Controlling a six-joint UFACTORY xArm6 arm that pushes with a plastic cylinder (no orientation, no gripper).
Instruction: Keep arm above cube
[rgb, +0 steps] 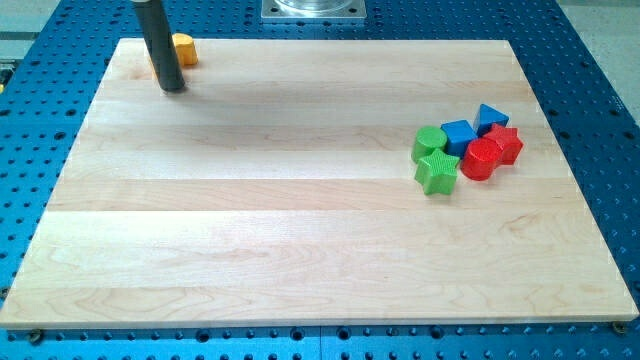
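At the view's top left, my tip (173, 88) beside the orange block (183, 49) (partly hidden).

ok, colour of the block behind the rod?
Orange block, partly hidden by my tip; the camera view.

Board (300, 200) is pale wood, smooth and matt, with the grain running in long strips. It sits on a blue table (600, 120) that looks like painted metal dotted with holes, slight sheen. The rod (160, 45) is dark, smooth, semi-gloss, probably metal or hard plastic; can't tell which.

Blocks all look like moulded plastic, faintly glossy: orange block (185, 48), green cylinder (429, 143), green star (437, 172), blue cube (459, 135), blue triangle (490, 118), red cylinder (482, 158), red star (505, 143). At 12 o'clock there's a brushed grey metal plate (313, 9).
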